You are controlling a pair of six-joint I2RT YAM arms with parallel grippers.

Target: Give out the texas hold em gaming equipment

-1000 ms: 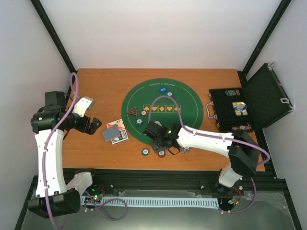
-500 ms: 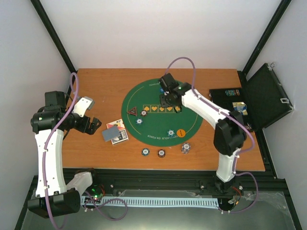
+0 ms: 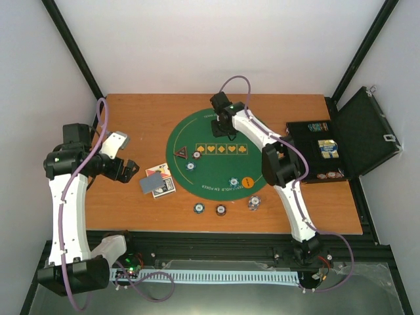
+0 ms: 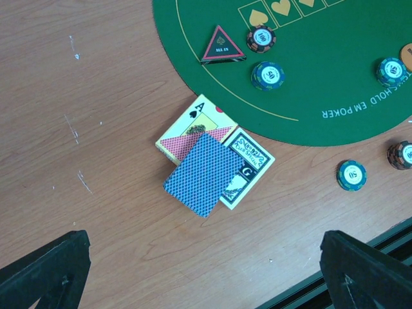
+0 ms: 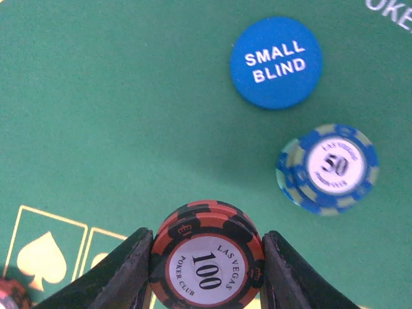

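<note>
Observing from beside the rig, I noted the right pincer (image 3: 228, 129) reaching to the upper middle of the overhead frame, above the far part of the green mat (image 3: 216, 174). Its jaws pinched a red-and-black chip stack (image 5: 207, 257) marked 100, one finger on each side of the rim. Whether the stack rested on the felt or hung just above it could not be told.

In the right wrist frame, the blue disc (image 5: 276, 62) lettered SMALL BLIND lay at the upper right. A blue chip (image 5: 328, 168) marked 50 lay at the right, apart from the held stack. Bare felt filled the upper left, and the printed card boxes sat at the lower left.

Being round, the stack had no long axis to align. In my judgement, the set-down turns on keeping clear of the blue chip to the right.

The left pincer (image 4: 206, 270) hung fully spread over the bench (image 4: 96, 161) at the left of the overhead frame, holding nothing. The playing cards (image 4: 206, 170) lay beneath it. The right arm was plainly the nearer to this placement.
</note>
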